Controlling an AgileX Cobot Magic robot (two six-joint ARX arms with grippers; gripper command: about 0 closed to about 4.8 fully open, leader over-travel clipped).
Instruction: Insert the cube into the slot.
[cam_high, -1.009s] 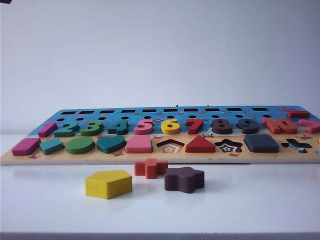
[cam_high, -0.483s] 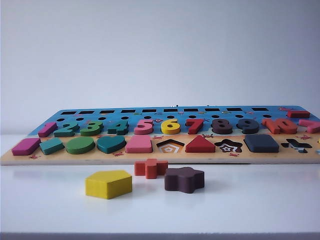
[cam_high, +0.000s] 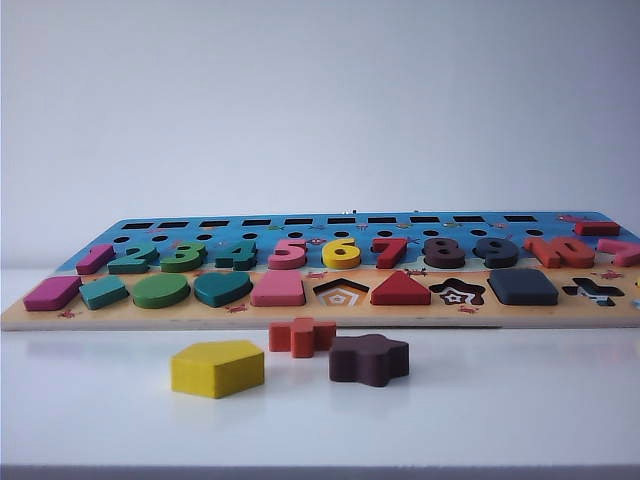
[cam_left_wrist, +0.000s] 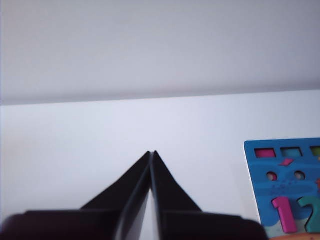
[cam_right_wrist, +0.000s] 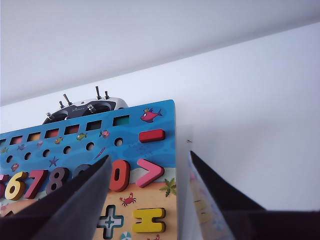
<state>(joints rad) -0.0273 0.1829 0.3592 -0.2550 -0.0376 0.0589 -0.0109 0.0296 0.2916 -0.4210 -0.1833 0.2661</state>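
The dark navy cube (cam_high: 522, 286) lies flat in the front row of the wooden puzzle board (cam_high: 300, 318), near its right end. It fills the slot, so the slot's floor is hidden. Neither gripper shows in the exterior view. In the left wrist view my left gripper (cam_left_wrist: 152, 153) is shut with nothing between its fingers, over bare white table beside the board's corner (cam_left_wrist: 300, 159). In the right wrist view my right gripper (cam_right_wrist: 149, 156) stands open and empty above the board's right end (cam_right_wrist: 150, 150). The cube is out of both wrist views.
A yellow pentagon block (cam_high: 217, 367), an orange cross block (cam_high: 301, 336) and a dark brown star-like block (cam_high: 368, 359) lie on the white table before the board. The pentagon (cam_high: 341, 292), star (cam_high: 457, 292) and cross (cam_high: 592, 291) recesses are unfilled. A remote controller (cam_right_wrist: 82, 107) sits behind the board.
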